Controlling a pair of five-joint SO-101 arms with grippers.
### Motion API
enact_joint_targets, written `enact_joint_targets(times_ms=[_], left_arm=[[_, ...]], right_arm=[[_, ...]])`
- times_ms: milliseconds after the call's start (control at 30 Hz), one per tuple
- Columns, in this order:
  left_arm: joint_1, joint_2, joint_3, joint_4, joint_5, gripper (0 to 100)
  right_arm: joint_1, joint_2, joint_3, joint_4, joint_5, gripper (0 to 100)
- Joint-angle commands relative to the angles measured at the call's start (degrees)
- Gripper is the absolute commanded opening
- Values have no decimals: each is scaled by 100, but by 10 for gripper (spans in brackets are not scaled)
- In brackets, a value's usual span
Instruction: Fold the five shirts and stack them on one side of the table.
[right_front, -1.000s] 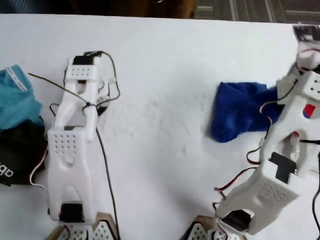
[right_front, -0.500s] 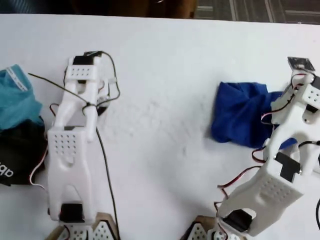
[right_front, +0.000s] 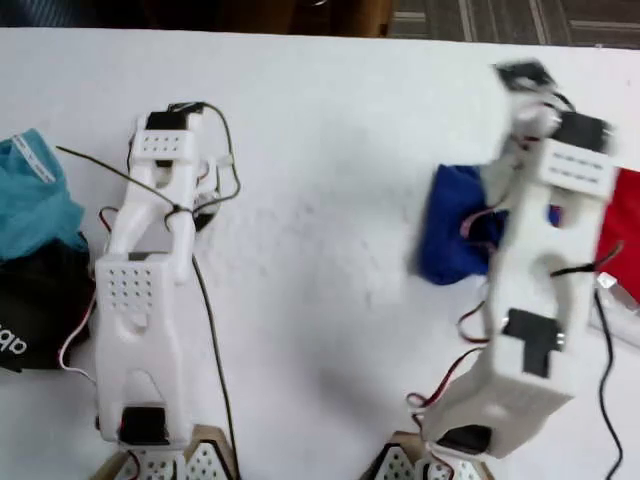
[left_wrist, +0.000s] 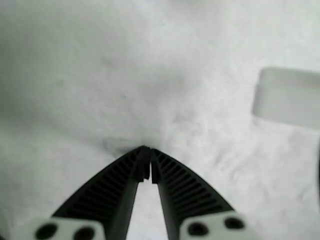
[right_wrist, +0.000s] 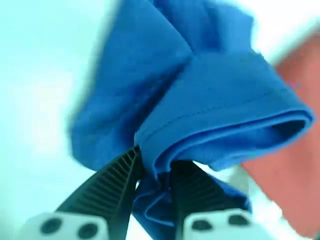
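Right now the right gripper is pinching the blue shirt. Its two black fingers are nearly together, with a thick fold of blue cloth squeezed between them. The cloth is bunching up and curling over their tips.

From above, the right arm is stretching out over the white surface toward 12 o'clock. It is covering the 3 o'clock half of the blue shirt. The shirt is sitting on the 3 o'clock side of the surface, and the part sticking out from under the arm is looking crumpled. I cannot tell if the shirt is touching the surface or hanging a little above it. A red shirt is lying just beside the blue one, at 3 o'clock from it.

The left gripper is squeezed all the way closed and is holding nothing. Its tips are pointing at bare white surface. The left arm is sitting folded on the 9 o'clock side. At the 9 o'clock edge a teal shirt is lying in a heap. A black shirt is lying against it, at 6 o'clock from it.
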Motion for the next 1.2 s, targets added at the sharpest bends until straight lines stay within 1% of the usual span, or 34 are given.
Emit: enact_joint_targets(times_ms=[0, 167, 300, 400, 533, 600, 667, 900, 1000, 1167], left_arm=[[-62, -79, -22, -176, 105, 37], [-220, -79, -13, -141, 466, 37], [-633, -79, -31, -132, 1037, 38], [-905, -88, -31, -149, 1310, 39], [-1020, -88, -31, -149, 1468, 39], [-1020, -88, -31, -149, 1468, 40], [-1020, -88, -40, -167, 1468, 41], [-1002, -88, -40, -185, 1468, 41], [-1002, -88, -40, -185, 1468, 41], [-993, -88, -40, -185, 1468, 41]], right_arm=[[-1059, -505, -440, 136, -53, 20], [-2114, -224, -519, 22, -299, 20], [-2765, 92, -536, -242, -290, 20], [-3073, 347, -536, -602, -290, 20], [-3213, 664, -536, -980, -290, 20], [-3143, 725, -571, -1068, -290, 20], [-2897, 743, -738, -1042, -308, 20], [-1613, 769, -1662, -558, -281, 20], [-1103, 769, -1758, -453, -18, 20], [-470, 804, -1741, -576, 79, 20]])
